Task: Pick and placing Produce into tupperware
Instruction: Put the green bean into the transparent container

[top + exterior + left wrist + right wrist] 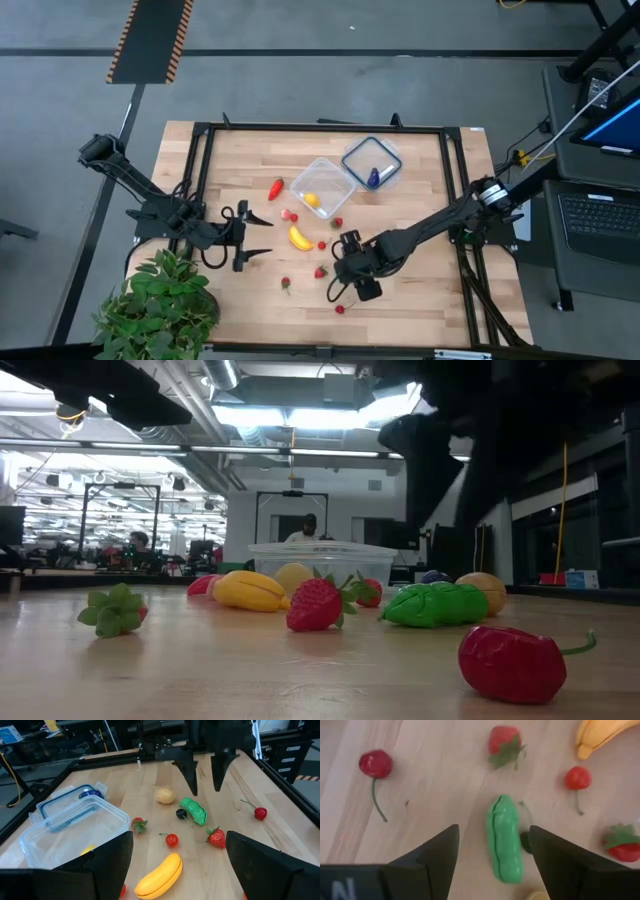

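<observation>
Right gripper (492, 851) hangs spread over the green pea pod (503, 839) — hidden in the high view — near the tupperware (322, 186); left gripper (252, 237) gapes empty.

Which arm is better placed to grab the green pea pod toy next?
Right. The right gripper hangs open directly above the green pea pod toy, fingers either side. The left gripper sits open farther off, beyond the yellow banana toy.

Light wooden table (420, 300) in a black frame, leafy green potted plant (160, 305) at its near-left corner, clear blue-rimmed lid (371, 163), laptop (600, 225) on a side stand
</observation>
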